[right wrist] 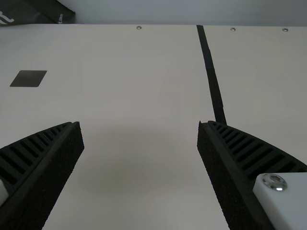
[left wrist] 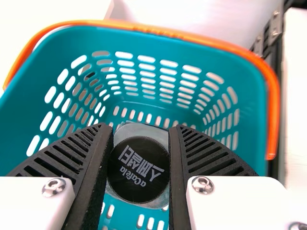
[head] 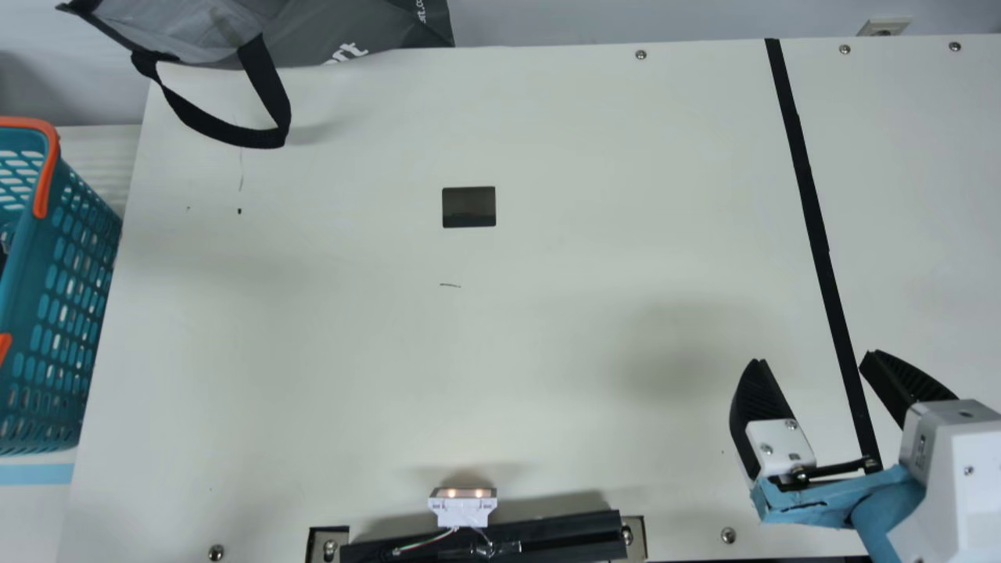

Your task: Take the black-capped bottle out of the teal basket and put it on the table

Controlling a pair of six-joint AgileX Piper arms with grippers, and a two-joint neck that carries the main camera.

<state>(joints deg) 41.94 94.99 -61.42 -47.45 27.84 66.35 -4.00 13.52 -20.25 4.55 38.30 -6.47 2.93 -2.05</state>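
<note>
In the teal basket (head: 22,266) at left, holding the black-capped bottle (left wrist: 139,165) with left gripper (left wrist: 141,126) partly closed, cap (left wrist: 138,189) towards gripper, long axis leading away. At near right, with right gripper (head: 815,359) wide open, empty.

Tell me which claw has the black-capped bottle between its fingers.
The left claw: its fingers are on both sides of the bottle. The right claw is open and empty.
</note>
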